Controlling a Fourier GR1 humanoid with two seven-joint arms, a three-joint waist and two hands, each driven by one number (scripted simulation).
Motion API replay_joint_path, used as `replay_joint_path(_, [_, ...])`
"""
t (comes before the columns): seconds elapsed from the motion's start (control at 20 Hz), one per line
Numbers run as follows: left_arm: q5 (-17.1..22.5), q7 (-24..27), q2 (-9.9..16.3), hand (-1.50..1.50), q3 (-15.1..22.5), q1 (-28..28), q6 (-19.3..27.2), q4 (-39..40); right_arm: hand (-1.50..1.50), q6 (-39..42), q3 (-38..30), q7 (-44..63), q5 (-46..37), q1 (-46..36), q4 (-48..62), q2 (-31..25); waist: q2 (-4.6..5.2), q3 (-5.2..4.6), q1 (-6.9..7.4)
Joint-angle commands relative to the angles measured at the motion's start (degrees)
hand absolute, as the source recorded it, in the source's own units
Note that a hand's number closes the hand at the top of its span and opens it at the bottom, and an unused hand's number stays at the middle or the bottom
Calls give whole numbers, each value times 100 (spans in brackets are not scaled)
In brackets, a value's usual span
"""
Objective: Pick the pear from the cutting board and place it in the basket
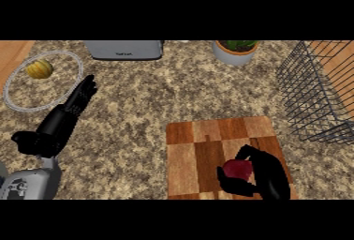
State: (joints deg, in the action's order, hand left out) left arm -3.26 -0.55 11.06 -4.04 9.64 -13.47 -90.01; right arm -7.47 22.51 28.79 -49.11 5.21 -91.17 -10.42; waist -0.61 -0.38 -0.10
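A dark red pear point(236, 168) sits on the wooden cutting board point(207, 140) near its lower right part. My right hand point(266, 176) is curled round the pear, with the thumb on its left side and fingers over its top and right side. The pear looks to be at board level. A black wire basket point(319, 89) stands at the right edge of the counter, beyond the board. On the left, my left hand point(66, 115) rests open with its fingers straight, pointing away over the granite counter.
A round glass plate point(21, 101) with a yellow fruit point(40, 69) lies at the far left. A grey toaster point(124, 49) stands at the back, and a white plant pot point(235, 50) sits at the back right, left of the basket.
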Motion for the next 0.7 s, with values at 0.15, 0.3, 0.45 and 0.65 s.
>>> replay_joint_path(0.15, [-64,-197,-121,0,94,-81,127,-251,150,419,985,-2055,-392,629,-742,-1687,11,41,-33])
replay_joint_path(0.3, [-91,-87,-79,0,17,-109,144,-192,150,298,736,-2558,412,1335,-1686,-1917,35,39,-80])
replay_joint_path(0.45, [2,146,79,0,-131,-177,-27,17,150,62,408,-3125,1211,1840,-2288,-2081,44,38,-118])
replay_joint_path(0.65, [-90,132,-70,0,-69,-222,145,-12,150,-122,225,-3384,2033,2325,-3684,-1937,14,38,-242])
